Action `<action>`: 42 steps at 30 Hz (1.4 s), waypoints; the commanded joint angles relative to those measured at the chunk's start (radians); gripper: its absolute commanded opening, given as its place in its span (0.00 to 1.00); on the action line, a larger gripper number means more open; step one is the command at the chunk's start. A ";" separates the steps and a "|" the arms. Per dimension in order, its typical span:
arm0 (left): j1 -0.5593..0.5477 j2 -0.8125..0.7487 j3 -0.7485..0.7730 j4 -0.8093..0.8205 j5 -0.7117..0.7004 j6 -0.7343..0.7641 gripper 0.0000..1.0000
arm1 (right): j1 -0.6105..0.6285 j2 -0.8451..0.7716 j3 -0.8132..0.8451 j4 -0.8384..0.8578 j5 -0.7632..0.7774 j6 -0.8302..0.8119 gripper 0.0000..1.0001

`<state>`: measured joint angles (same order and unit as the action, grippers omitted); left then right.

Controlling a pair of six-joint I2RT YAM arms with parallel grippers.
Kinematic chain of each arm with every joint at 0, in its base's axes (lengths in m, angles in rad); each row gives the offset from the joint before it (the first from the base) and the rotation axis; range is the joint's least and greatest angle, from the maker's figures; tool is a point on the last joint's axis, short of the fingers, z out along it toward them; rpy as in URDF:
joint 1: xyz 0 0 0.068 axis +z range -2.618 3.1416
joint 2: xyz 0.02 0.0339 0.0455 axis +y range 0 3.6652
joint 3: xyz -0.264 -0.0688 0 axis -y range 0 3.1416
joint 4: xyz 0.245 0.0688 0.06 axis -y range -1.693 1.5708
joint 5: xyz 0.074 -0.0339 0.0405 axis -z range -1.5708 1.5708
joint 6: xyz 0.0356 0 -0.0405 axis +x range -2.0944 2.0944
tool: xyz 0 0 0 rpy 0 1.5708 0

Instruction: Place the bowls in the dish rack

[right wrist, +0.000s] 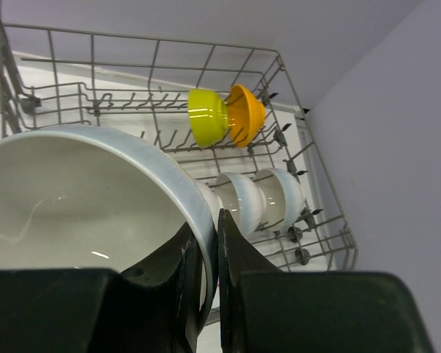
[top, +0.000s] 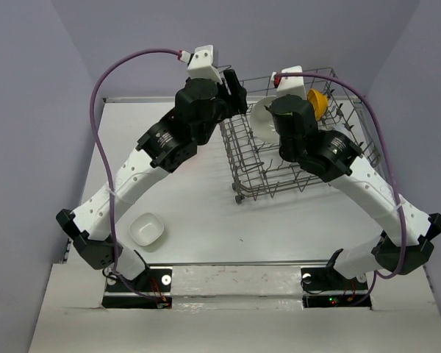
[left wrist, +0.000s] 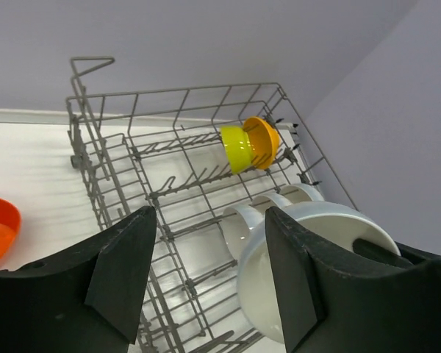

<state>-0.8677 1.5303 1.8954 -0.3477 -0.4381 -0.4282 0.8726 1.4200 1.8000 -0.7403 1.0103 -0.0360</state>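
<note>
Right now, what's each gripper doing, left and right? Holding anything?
Left gripper: open, holding nothing.
Right gripper: closed on the rim of a white bowl.

We see the dish rack (top: 242, 158) on the counter (top: 206, 213), upper right of the top view. Inside it, a pair of bowls (top: 317, 101) stands at its upper-right corner. A raised bowl (top: 263, 118) hangs over the rack's upper left. A loose bowl (top: 146, 229) lies on the counter, lower left.
</note>
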 commanded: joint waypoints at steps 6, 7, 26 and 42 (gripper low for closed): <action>0.027 -0.160 -0.050 0.030 -0.119 0.045 0.70 | 0.011 -0.016 -0.071 0.293 0.275 -0.259 0.01; 0.027 -0.173 -0.055 0.023 -0.116 0.051 0.70 | 0.011 -0.013 -0.088 0.335 0.325 -0.303 0.01; 0.162 -0.524 -0.421 -0.063 -0.084 0.166 0.74 | -0.162 0.292 -0.258 0.999 0.456 -0.881 0.01; 0.236 -0.515 -0.483 -0.020 0.055 0.167 0.74 | -0.172 0.395 -0.338 1.004 0.456 -0.861 0.01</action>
<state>-0.6407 1.0321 1.4193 -0.4259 -0.4038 -0.2771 0.6979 1.8107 1.4799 0.1913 1.4380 -0.9054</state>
